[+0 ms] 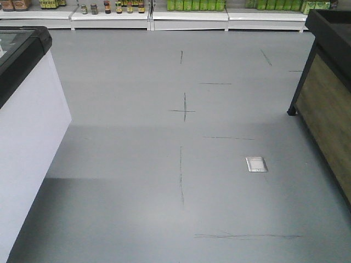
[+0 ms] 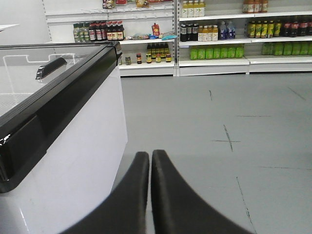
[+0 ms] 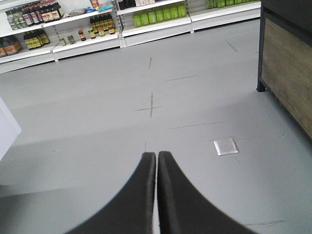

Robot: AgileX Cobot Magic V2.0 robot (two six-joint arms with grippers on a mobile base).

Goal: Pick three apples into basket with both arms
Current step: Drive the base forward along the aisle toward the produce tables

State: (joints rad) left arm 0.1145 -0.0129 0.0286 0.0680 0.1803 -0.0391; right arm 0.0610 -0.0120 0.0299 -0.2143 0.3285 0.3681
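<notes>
The apples and the basket are out of view in all three views. My left gripper [image 2: 150,155] is shut, its two black fingers pressed together with nothing between them, hanging above grey floor beside a white chest freezer [image 2: 73,146]. My right gripper [image 3: 157,156] is shut too and holds nothing, over open grey floor. Neither arm appears in the front view.
A white freezer with a black rim [image 1: 24,109] stands at the left. A dark-framed wooden stand [image 1: 329,104] stands at the right. Store shelves with bottles and jars [image 1: 153,13] line the far wall. A metal floor plate [image 1: 256,164] lies right of centre.
</notes>
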